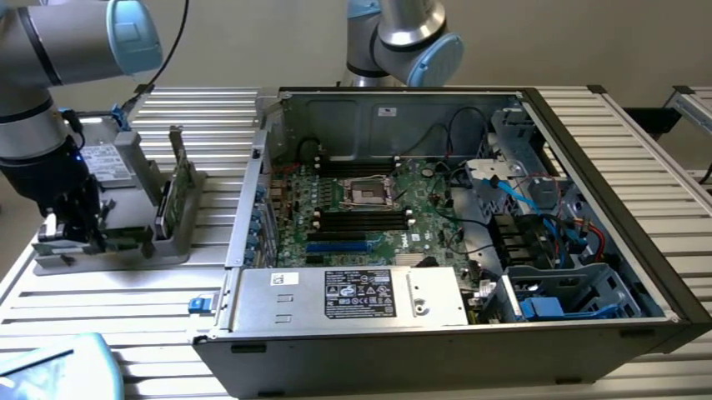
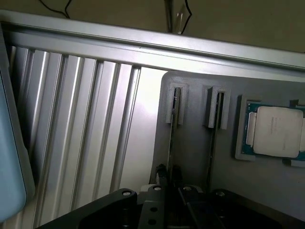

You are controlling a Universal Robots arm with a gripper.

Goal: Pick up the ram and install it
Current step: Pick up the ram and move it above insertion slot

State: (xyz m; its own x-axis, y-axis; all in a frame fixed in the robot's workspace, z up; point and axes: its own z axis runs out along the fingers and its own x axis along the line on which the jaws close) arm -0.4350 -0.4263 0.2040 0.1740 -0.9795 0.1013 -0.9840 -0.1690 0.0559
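The ram (image 2: 172, 136) is a thin dark stick seen edge-on, standing in a slot of the grey holder (image 2: 190, 157). My gripper (image 2: 169, 172) is low over the stick's near end, with one dark finger on each side, shut on it. A second stick (image 2: 213, 138) stands in the neighbouring slot. A square silver processor chip (image 2: 272, 131) lies in a pocket beyond that. In the exterior view, my gripper (image 1: 69, 233) is down at the holder (image 1: 167, 250), on the table at the exterior view's left of the computer case.
The open computer case (image 1: 623, 208) lies in the middle, with its motherboard (image 1: 428, 212), black memory slots (image 1: 358, 220) and power supply (image 1: 350, 296). A second arm (image 1: 403, 37) stands behind the case. A green board (image 1: 165, 204) stands upright in the holder. A light-blue object (image 1: 56, 367) lies at the table's near corner.
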